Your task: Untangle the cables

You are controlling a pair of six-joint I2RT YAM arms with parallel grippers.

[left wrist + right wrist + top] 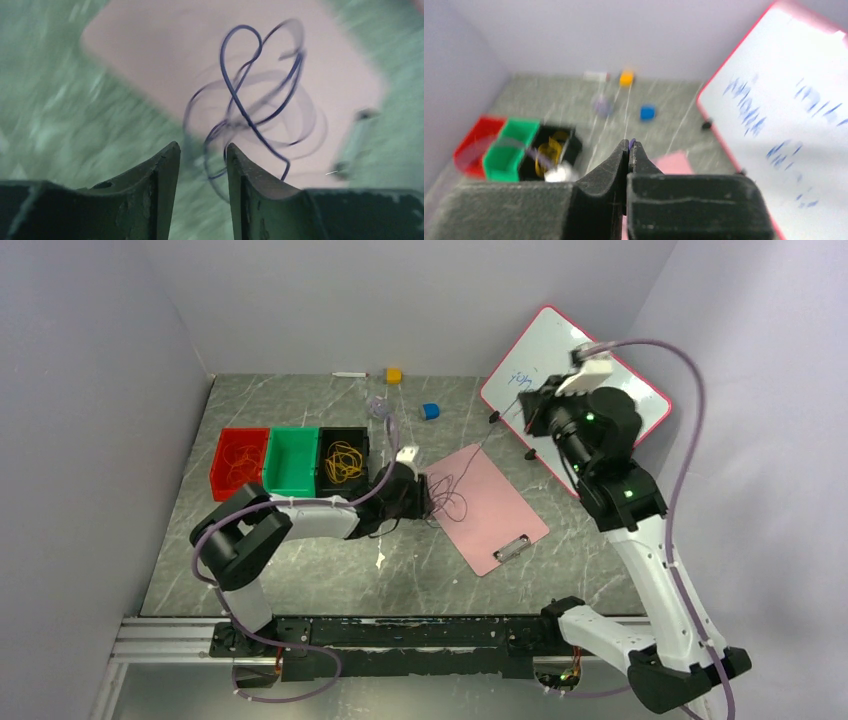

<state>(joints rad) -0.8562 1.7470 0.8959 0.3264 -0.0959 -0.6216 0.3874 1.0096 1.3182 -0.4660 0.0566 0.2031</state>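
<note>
A dark blue-black cable (452, 502) lies in small loops on the pink clipboard (495, 515). One thin strand rises from it to my right gripper (528, 412). That gripper is raised in front of the whiteboard and shut on the cable's end (631, 144). My left gripper (428, 498) is open and low at the clipboard's left edge. In the left wrist view the loops (250, 100) lie just ahead of its jaws (202, 150), with one strand between them. Yellow cables (344, 462) lie in the black bin, orange-red cables (240, 465) in the red bin.
A green bin (292, 462) stands between the red and black bins. A whiteboard (560, 360) leans at the back right. A yellow cube (394, 375), a blue cube (431, 411) and a clear object (378, 407) lie near the back wall.
</note>
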